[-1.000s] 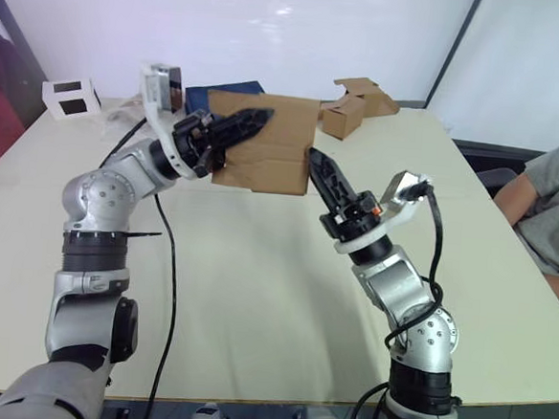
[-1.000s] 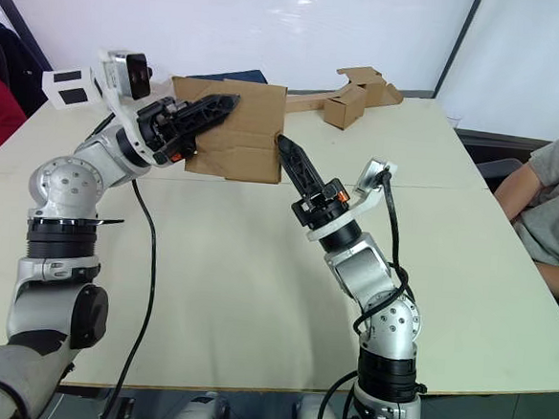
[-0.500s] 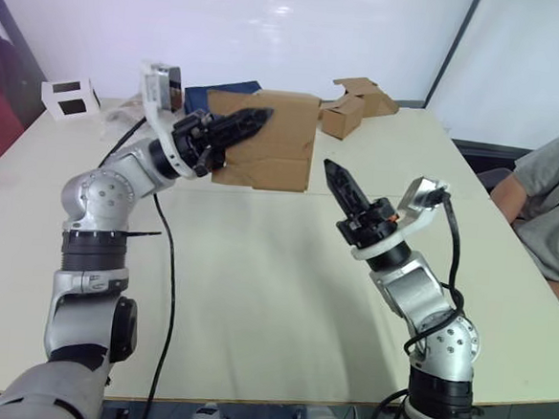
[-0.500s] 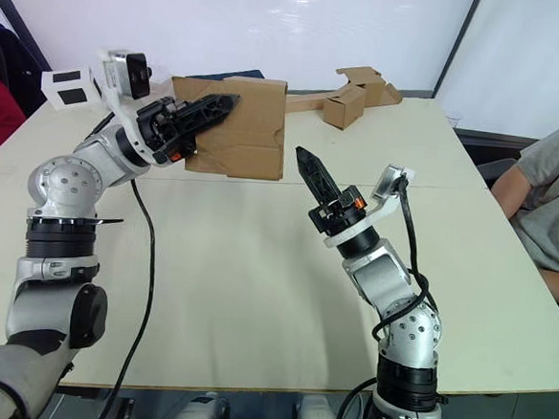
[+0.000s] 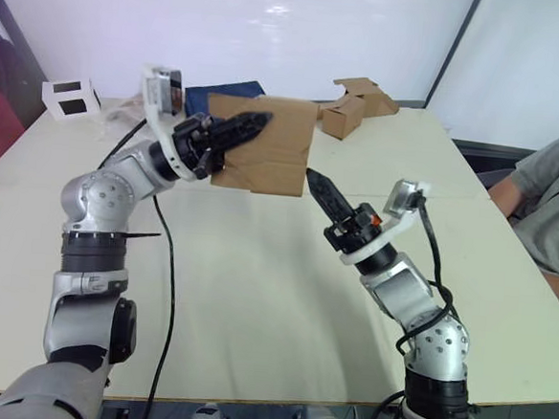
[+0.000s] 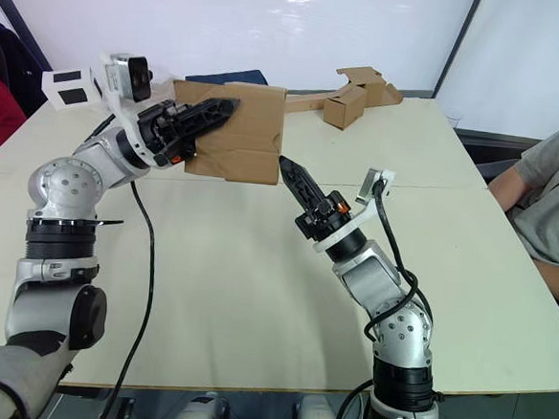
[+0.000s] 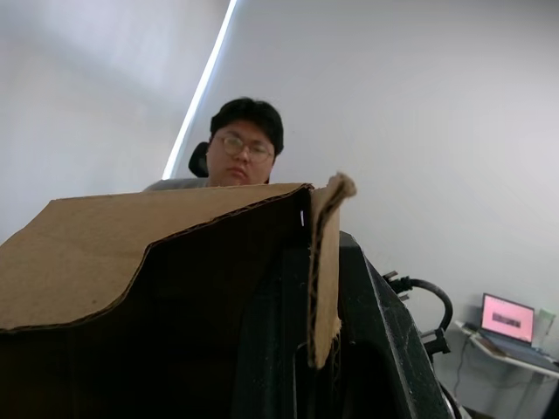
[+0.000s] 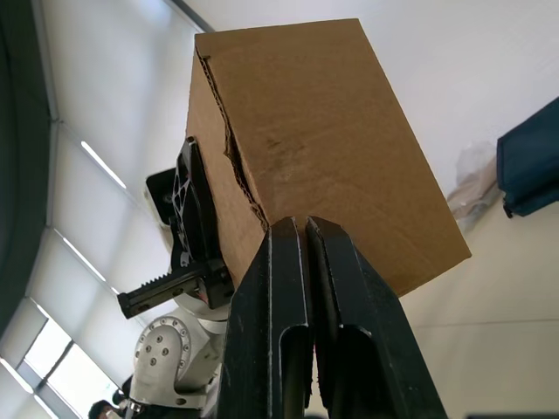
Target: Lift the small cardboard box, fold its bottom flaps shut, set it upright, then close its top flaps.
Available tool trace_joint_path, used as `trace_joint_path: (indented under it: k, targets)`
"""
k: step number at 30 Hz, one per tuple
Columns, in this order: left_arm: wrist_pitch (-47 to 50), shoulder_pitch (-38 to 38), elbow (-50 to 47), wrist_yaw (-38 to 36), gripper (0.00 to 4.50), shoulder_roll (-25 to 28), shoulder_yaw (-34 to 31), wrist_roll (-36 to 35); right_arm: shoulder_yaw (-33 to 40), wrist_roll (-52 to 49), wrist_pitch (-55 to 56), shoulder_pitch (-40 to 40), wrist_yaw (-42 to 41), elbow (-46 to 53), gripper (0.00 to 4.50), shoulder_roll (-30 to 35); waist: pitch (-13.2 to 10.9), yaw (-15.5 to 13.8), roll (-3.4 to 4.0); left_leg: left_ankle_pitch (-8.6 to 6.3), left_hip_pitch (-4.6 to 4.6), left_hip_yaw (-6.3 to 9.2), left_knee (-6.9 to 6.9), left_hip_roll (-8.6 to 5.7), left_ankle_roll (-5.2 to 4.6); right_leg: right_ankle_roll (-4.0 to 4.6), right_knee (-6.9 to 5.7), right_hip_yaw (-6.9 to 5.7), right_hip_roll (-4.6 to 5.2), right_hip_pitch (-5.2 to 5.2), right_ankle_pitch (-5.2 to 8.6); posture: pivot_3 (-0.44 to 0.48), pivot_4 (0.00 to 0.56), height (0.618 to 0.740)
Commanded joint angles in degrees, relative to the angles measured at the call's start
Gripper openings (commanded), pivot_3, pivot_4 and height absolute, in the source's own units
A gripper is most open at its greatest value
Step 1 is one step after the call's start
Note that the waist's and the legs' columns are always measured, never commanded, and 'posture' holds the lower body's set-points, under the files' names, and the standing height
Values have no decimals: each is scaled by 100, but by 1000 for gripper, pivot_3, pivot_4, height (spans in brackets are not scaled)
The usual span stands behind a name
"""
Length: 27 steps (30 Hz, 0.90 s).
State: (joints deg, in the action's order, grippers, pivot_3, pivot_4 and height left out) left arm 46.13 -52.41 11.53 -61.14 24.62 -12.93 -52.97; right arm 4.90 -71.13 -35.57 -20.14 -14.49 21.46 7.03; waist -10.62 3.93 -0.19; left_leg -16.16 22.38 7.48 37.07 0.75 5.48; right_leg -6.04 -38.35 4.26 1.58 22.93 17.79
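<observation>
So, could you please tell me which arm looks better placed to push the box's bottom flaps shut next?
The right, probably. The left end effector is shut on a wall of the small cardboard box, holding it off the table, while the right end effector, fingers shut, points at the box's lower corner, free to press.

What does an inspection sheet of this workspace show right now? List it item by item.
Surface: pale table, bare in front of the arms.
Job's things: small cardboard box held off the table, bottom flaps not fully shut.
Clutter: tan cardboard box with a long strip, white box with black panels and a dark blue item at the far edge.
Grippers: left gripper has its jaws clamped on a box wall; right gripper has its jaws shut, tip by the box's lower corner.
Cables: black cable across the table.
Surroundings: a person seated beside the table on the right.
</observation>
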Motion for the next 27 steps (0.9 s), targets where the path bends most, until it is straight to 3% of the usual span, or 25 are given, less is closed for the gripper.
trace_joint_path:
  k: [1, 6, 9, 13, 15, 19, 26, 27]
  targets:
    - [-290, -43, -242, 32, 0, 183, 318, 492, 276, -159, -272, 185, -159, 608, 110, 661, 0, -16, 0, 0, 1, 0, 0, -1, 0, 0, 0, 0, 1, 0, 0, 0, 150, 740]
    - [-523, -142, -102, -751, 0, 790, 1491, 1537, 455, 407, -733, 613, -757, 937, 110, 2334, 0, -61, 0, -9, 1, 0, 0, -5, -17, 0, 6, 0, 0, -4, 0, 0, 150, 740]
    - [-300, -532, -188, -1609, 0, 1371, 2604, 2226, 181, 1238, -798, 614, -1073, 1269, 110, 3232, -2, -35, 2, -11, -2, -1, -2, -3, -20, 1, 2, 2, -6, -2, 1, 0, 150, 740]
    - [-453, -1162, -253, -2354, 0, 1700, 3614, 3012, -158, 1873, -882, 676, -1438, 1684, 110, 4002, -3, -34, 0, -13, 1, 0, -5, -3, -23, 1, 12, 1, -8, -2, 2, 0, 150, 740]
    - [-505, -1680, -26, -2597, 0, 1726, 4529, 3907, -500, 2411, -856, 948, -1633, 1927, 110, 4385, -4, -77, -1, -13, 3, -1, -3, -3, -24, 0, 15, 1, -6, -5, 2, 0, 150, 740]
    - [-841, -1998, 259, -2752, 0, 1444, 5081, 4557, -784, 2822, -775, 1086, -1589, 2046, 110, 4307, -4, -132, 0, -14, 2, -2, 4, -5, -25, -1, 17, 1, -6, -11, 2, 0, 150, 740]
    - [-910, -2087, 629, -2630, 0, 680, 5243, 5090, -993, 3356, -857, 1079, -1336, 2048, 110, 3919, -8, -141, -6, -14, 5, -2, 4, -3, -26, -1, 15, 2, -6, -8, 1, 0, 150, 740]
    - [-862, -2134, 635, -2676, 266, 592, 5170, 5050, -999, 3422, -878, 1109, -1326, 2050, 41, 3916, -8, -142, -6, -14, 5, -2, 4, -3, -26, -1, 15, 2, -5, -8, 1, 0, 150, 740]
